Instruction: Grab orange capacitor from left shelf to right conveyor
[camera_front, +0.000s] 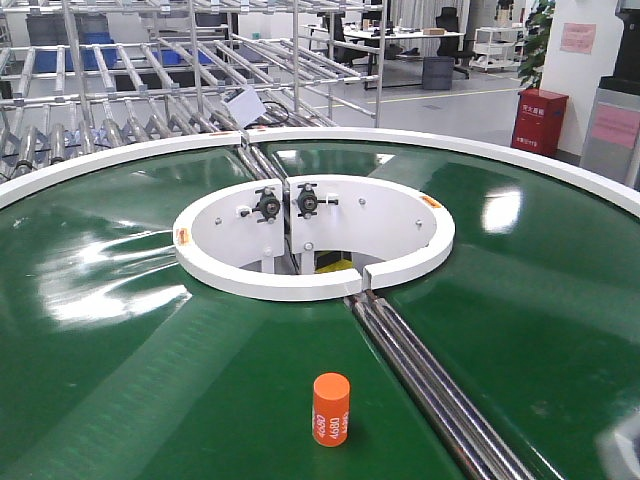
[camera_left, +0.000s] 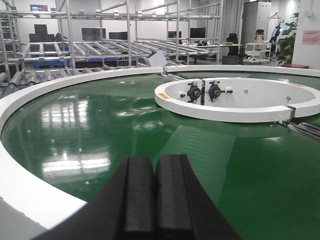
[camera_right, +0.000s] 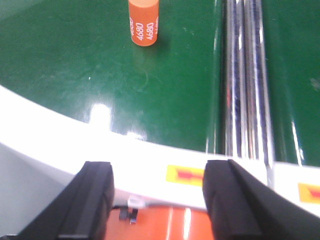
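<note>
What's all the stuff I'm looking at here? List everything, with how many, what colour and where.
capacitor: one, orange, upright on the belt near the front, left of the steel rails
belt: one, dark green, round, fills most of the scene
outer rim: one, white, around the belt
centre ring: one, white, middle of the belt
steel rails: one pair, silver, running from the ring to the front edge
roller racks: several, steel, behind the belt on the left
box: one, red, far right on the floor
left tool: one, black, shut, over the belt
right tool: one, black, open, over the rim
</note>
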